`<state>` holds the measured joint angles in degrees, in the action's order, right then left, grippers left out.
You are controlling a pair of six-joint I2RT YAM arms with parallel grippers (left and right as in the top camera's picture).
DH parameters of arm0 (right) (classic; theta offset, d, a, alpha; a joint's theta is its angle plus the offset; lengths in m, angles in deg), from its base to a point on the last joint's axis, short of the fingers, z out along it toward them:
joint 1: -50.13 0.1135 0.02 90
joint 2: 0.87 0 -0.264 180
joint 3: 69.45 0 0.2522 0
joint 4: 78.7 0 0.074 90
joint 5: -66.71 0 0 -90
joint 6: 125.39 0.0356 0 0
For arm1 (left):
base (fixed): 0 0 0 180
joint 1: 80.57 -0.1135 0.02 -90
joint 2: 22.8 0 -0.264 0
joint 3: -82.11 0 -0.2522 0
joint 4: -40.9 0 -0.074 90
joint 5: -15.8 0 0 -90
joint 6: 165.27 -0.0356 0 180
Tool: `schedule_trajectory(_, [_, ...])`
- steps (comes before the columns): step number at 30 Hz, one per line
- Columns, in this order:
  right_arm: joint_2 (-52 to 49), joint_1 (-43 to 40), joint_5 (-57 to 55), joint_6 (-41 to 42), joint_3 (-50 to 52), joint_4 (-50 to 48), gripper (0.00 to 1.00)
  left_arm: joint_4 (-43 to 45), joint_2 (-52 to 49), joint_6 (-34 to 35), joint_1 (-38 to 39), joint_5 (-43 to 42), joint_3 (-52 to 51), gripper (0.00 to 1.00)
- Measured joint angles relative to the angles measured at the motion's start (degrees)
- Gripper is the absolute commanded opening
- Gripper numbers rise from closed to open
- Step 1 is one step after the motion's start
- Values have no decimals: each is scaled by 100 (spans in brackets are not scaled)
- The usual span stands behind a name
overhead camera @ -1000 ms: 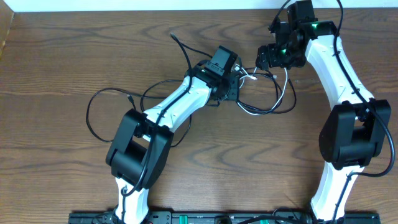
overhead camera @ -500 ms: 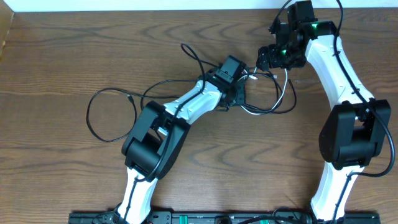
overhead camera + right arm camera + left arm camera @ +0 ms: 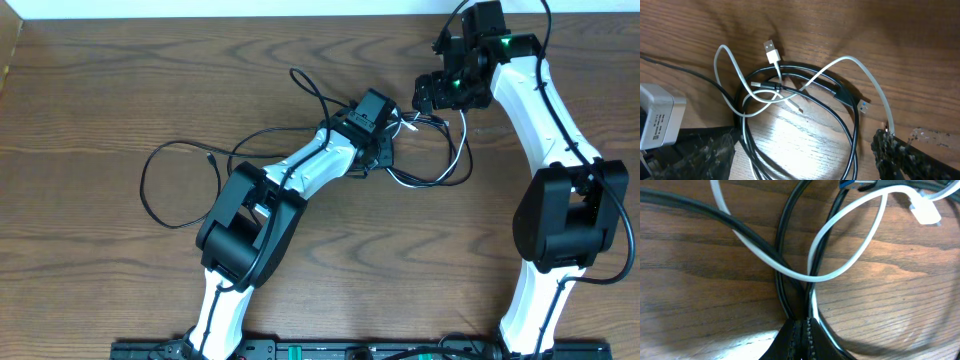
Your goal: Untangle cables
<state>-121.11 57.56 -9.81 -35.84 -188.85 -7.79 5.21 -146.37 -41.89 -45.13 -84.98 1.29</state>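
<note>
Left gripper (image 3: 801,332): jaws closed tight on the black cables (image 3: 790,300). Only the left wrist view shows this; overhead, the arm hides the grip. Right gripper (image 3: 426,96): fingers (image 3: 895,155) stand wide apart, well above the white cable (image 3: 844,59). The right wrist view shows 2 black loops with the white cable woven through, its USB plug (image 3: 771,51) just outside them. The bundle lies on the table (image 3: 100,80) between both grippers.
</note>
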Motion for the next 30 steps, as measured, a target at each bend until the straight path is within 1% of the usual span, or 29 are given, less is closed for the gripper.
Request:
schedule_trajectory(3, [0,0,-2,2,0,0,86,-146,72,-149,-9,26,0,7])
schedule_trajectory(6, [0,0,0,0,0,-2,86,-326,352,-369,-13,50,0,7])
schedule_trajectory(7, [0,0,-2,0,0,-2,86,-376,522,-437,-13,59,-2,8])
schedule_trajectory(11, [0,0,-2,2,0,-2,80,-575,1445,-627,-13,52,-2,7])
schedule_trajectory(15, [0,0,2,2,2,-105,80,-647,2343,-780,-20,-37,0,7])
schedule_trajectory(18, [0,-2,90,0,2,-114,82,-645,2846,-846,-74,-118,0,8])
schedule_trajectory(20, [0,-2,236,-37,2,-111,87,-632,3108,-885,-164,-136,0,7])
schedule_trajectory(24, [0,0,428,-190,2,-101,88,-625,3399,-929,-431,-149,0,8])
schedule_trajectory(27, [0,11,490,-468,2,-81,85,-695,3410,-942,-616,-151,0,8])
schedule_trajectory(30, [-20,48,505,-817,2,-66,80,-798,3381,-944,-743,-151,0,8])
